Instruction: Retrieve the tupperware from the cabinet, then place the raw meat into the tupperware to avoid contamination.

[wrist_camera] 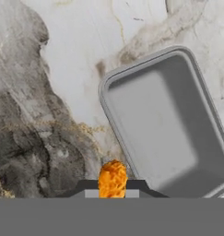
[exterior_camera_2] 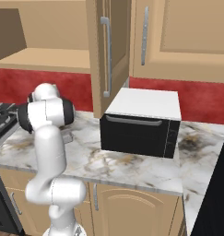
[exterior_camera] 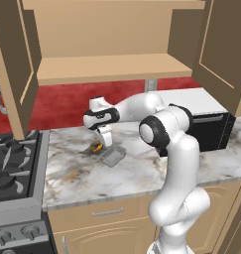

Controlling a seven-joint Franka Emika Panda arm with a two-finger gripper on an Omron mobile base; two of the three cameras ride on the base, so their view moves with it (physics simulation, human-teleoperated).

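tupperware (wrist_camera: 168, 124): empty, on marble counter (wrist_camera: 62, 69)
raw meat (wrist_camera: 112, 179): between the fingertips, just beside tupperware's rim

- A white-and-grey marble counter (exterior_camera: 142, 173) runs beneath a red backsplash (exterior_camera: 67, 104).
- A black microwave (exterior_camera_2: 141, 126) with a white top sits at right.
- What appears to be a gas stove (exterior_camera: 13, 158) flanks the left, beside tan base cabinets (exterior_camera: 107, 218).

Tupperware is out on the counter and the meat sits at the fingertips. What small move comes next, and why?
Probably a short shift sideways to bring the raw meat over the tupperware, then release. In the hand view the orange piece sits between the gripper tips, just outside the container's rim, over marble counter. The tray looks empty, and it rests on the counter below the open cabinet.
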